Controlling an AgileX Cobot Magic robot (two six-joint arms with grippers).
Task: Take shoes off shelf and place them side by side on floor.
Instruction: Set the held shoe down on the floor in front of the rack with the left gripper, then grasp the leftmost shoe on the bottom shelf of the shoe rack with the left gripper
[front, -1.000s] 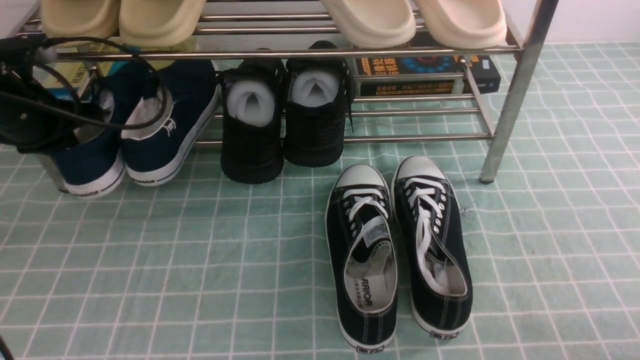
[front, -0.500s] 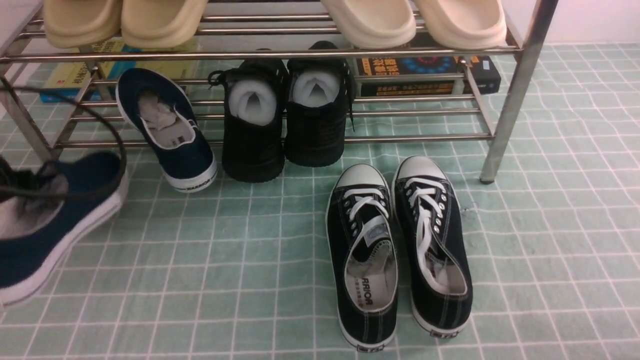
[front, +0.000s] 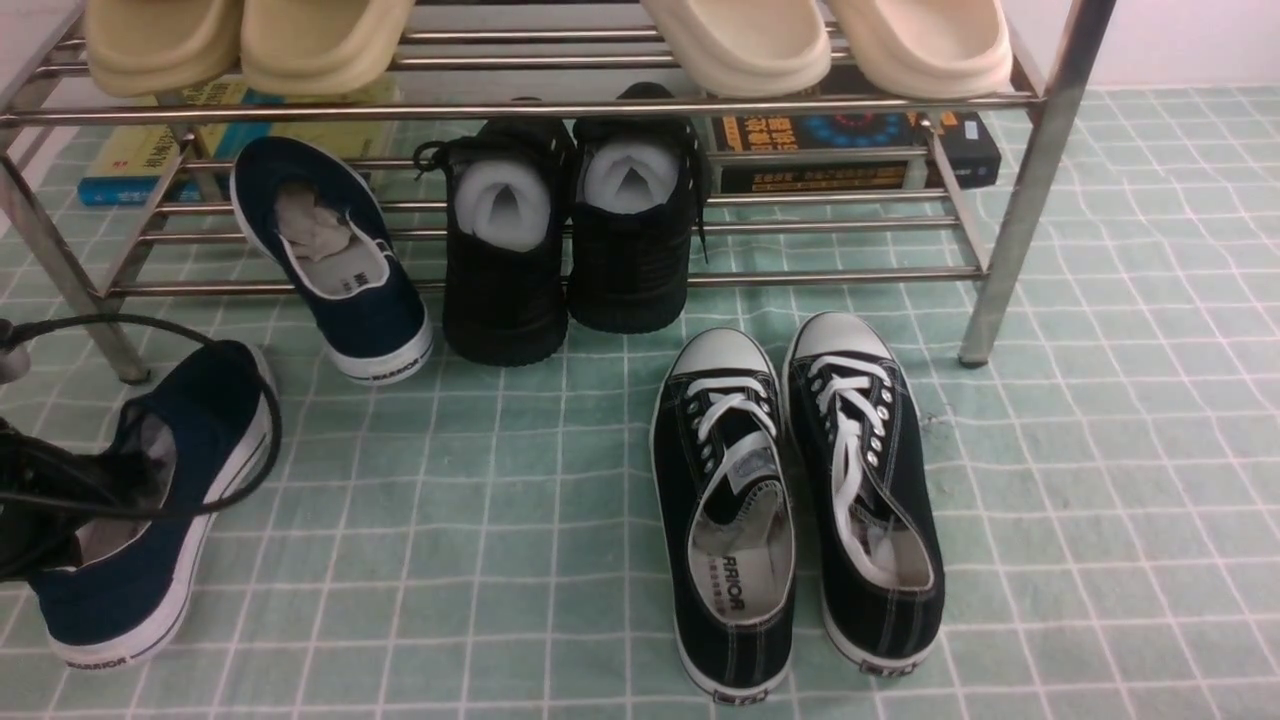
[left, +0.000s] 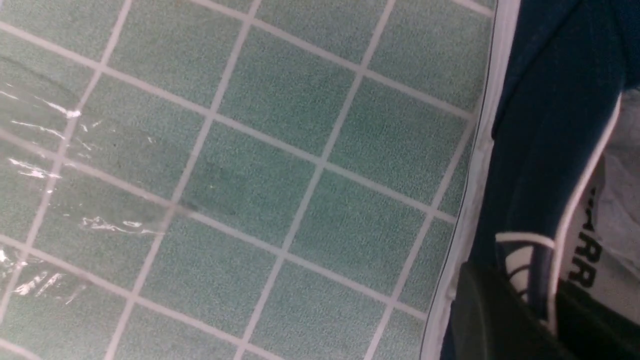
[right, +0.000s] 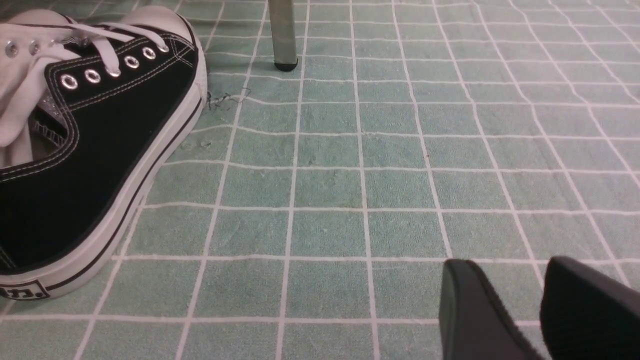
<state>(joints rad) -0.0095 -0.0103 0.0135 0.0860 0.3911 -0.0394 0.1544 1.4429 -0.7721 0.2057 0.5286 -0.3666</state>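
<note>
One navy shoe (front: 150, 500) is at the far left, low over the pale green floor (front: 480, 520); I cannot tell if its sole rests on it. My left gripper (front: 30, 520) is shut on it. In the left wrist view the gripper (left: 540, 320) pinches the shoe's (left: 545, 125) side wall, one finger outside and one inside on the white lining. The other navy shoe (front: 335, 265) lies on the lower tier of the silver shelf (front: 1030, 180), its heel hanging over the front bar. My right gripper (right: 507, 265) hovers open above bare floor and is outside the front view.
Two black lace-up sneakers (front: 725, 500) (front: 865, 480) lie side by side on the floor at centre right; one (right: 95, 145) is close to my right gripper. Two all-black shoes (front: 505, 250) (front: 635, 230) sit on the lower tier. Beige slippers (front: 740, 40) fill the top tier, with books (front: 850, 150) lower down, behind the shelf's shoes.
My left gripper pulled one navy shoe off the lower tier, swung it out to the left and brought it down towards the floor. The other navy shoe shifted and now lies alone on the shelf.
</note>
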